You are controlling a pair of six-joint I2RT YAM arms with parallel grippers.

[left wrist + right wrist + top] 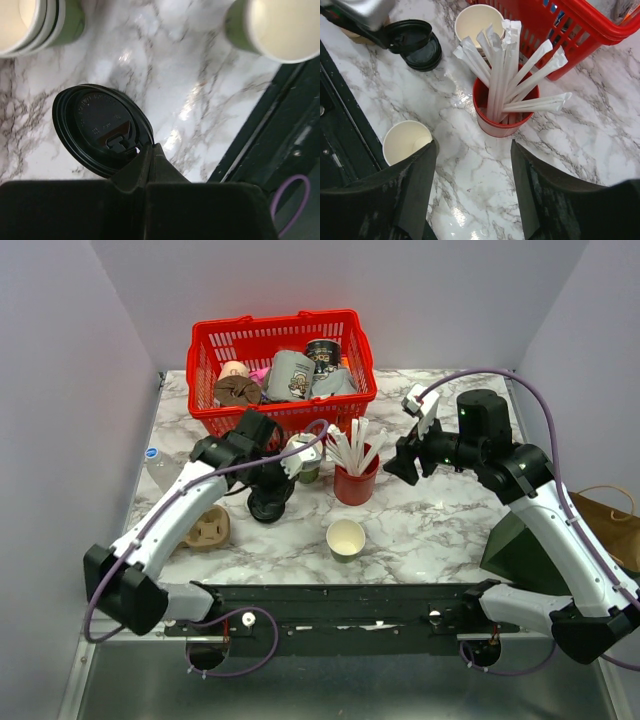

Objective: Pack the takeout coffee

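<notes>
The takeout coffee cup, olive-green with a cream inside, stands open-topped near the table's front middle; it also shows as the single cup and the cup. My left gripper is shut on the rim of a round black lid, held just over a stack of black lids. In the top view that left gripper sits left of the red cup. My right gripper hangs open above bare marble, to the right of the red cup, holding nothing.
A red cup of white sticks stands mid-table, a stack of lidless green cups beside it. A red basket with packed items is at the back. A brown cup carrier lies left; bags stand right.
</notes>
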